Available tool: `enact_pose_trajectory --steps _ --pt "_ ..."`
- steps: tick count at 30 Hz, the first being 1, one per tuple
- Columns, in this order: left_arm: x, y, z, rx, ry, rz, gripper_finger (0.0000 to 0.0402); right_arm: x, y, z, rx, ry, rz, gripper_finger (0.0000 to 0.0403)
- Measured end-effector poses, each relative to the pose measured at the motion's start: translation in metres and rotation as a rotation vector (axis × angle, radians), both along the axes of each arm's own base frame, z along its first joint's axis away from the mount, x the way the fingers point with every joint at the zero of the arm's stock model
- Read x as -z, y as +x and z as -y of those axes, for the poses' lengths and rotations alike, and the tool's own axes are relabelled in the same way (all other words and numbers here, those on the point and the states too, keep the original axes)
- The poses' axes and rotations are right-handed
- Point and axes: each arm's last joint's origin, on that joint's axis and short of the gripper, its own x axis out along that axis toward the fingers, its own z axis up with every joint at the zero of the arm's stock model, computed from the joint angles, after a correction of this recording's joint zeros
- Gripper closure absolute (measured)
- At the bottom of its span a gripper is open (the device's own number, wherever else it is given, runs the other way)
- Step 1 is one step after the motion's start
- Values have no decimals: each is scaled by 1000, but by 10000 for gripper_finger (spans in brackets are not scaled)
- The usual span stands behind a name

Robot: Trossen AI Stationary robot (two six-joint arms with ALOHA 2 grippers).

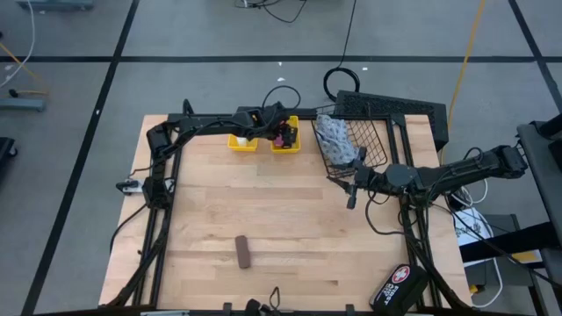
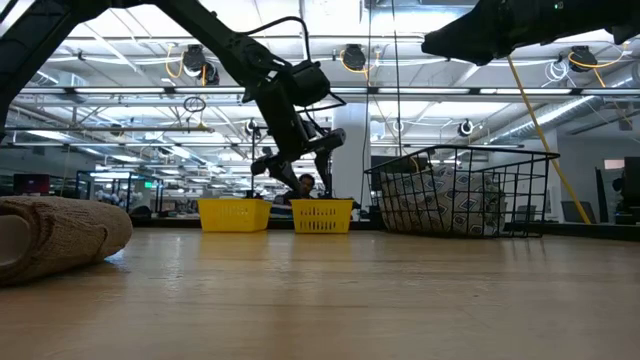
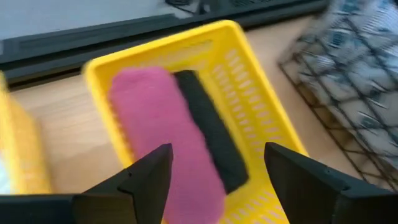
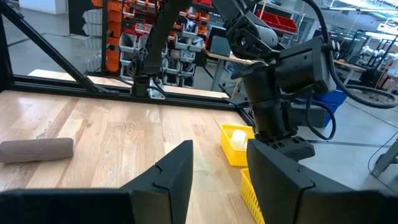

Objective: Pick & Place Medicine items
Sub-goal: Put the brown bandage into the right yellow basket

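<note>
My left gripper hangs open just above the right-hand one of two yellow baskets at the table's far side. In that basket lie a magenta tube and a black block, side by side on its floor; the fingers stand over them, apart from them. The other yellow basket holds a white item. A blue-white pouch lies in the wire basket. A rolled-up brown cloth lies on the table near its front. My right gripper waits open right of centre.
A black case with a red-white cross lies at the table's near right corner. The wire basket stands close to the right of the yellow baskets. Bare wood spreads across the table's middle.
</note>
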Motion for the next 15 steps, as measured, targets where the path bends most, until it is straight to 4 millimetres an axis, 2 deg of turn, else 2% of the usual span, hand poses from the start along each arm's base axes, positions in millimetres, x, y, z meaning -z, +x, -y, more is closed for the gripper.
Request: enact_pose_trajectory --steps 4,7,10,15 --pt "-3 4 0 149 -25 61 143 0 0 0 0 0 0 264" --pt "-13 4 0 309 -35 118 148 0 0 0 0 0 0 264" --pt "-32 -1 3 417 -30 168 147 0 0 0 0 0 0 264" --pt "-79 -18 20 593 52 228 139 0 0 0 1 -1 -3 264"
